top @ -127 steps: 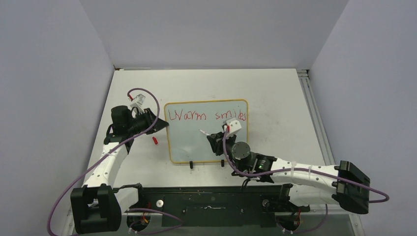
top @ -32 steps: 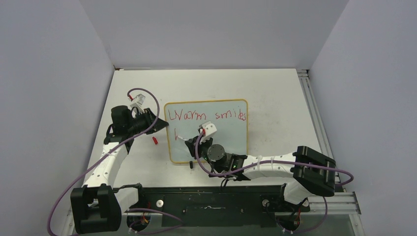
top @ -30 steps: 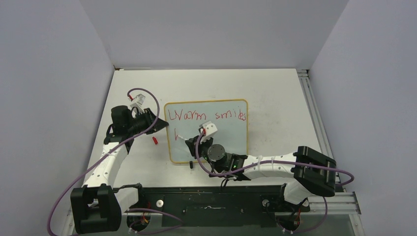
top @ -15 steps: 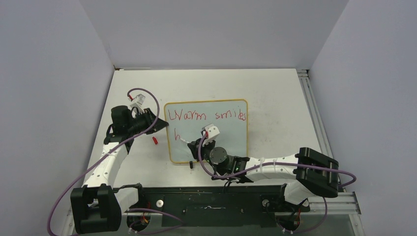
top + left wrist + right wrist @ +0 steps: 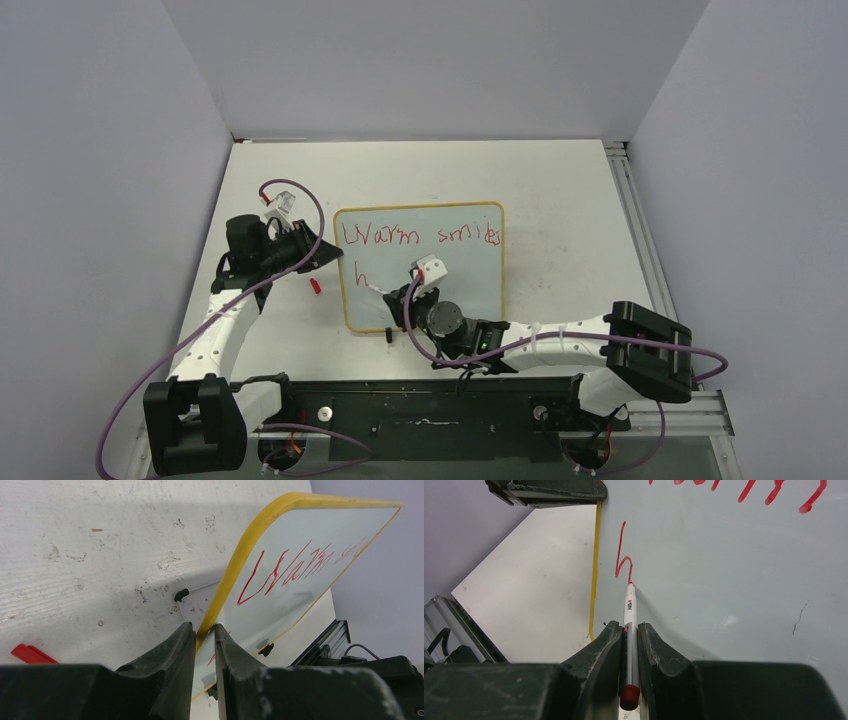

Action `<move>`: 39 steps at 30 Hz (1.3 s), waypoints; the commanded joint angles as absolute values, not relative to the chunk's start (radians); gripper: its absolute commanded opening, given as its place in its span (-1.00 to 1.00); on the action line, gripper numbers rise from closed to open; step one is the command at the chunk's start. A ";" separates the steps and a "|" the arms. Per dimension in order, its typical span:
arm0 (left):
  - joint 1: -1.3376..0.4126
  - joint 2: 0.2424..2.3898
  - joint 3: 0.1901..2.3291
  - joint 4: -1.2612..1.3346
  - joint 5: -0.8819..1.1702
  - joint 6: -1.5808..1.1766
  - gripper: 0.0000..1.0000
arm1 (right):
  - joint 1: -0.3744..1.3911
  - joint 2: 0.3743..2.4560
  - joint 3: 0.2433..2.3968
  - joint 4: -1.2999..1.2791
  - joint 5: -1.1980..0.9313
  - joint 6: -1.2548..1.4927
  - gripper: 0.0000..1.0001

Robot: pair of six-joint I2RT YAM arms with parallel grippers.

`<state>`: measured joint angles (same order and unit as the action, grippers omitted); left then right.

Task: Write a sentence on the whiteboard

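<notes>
The whiteboard (image 5: 470,275), pale with a yellow-orange frame and two black feet, stands mid-table. The sentence (image 5: 420,236) reads "Warm smiles" in red on the top line, with a red "h" (image 5: 362,277) below it at the left. My left gripper (image 5: 318,250) is shut on the whiteboard's left frame edge (image 5: 235,570). My right gripper (image 5: 397,294) is shut on a white marker (image 5: 629,610) with a red end; its tip touches the board at the foot of the "h" (image 5: 623,555).
A small red marker cap (image 5: 315,286) lies on the table left of the board and shows in the left wrist view (image 5: 32,654). The table's metal rail (image 5: 640,240) runs along the right edge.
My right arm swung left from the middle of the board to the lower left of the board. A red stroke there has grown into an "h". The left gripper has not moved.
</notes>
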<state>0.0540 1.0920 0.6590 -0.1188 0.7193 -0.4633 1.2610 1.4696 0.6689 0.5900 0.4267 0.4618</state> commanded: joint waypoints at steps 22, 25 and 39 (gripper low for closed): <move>0.051 1.078 0.707 -0.107 0.731 -0.454 -0.62 | 1.274 1.441 0.701 0.586 0.514 0.437 -0.89; 0.051 1.077 0.707 -0.107 0.733 -0.454 -0.62 | 1.274 1.441 0.699 0.576 0.516 0.439 -0.89; 0.051 1.075 0.706 -0.107 0.732 -0.455 -0.62 | 1.276 1.374 0.662 0.536 0.565 0.443 -0.89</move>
<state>0.0540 1.0920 0.6590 -0.1196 0.7193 -0.4633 1.2716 1.4189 0.6685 0.5339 0.5137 0.4431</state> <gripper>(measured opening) 0.191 0.152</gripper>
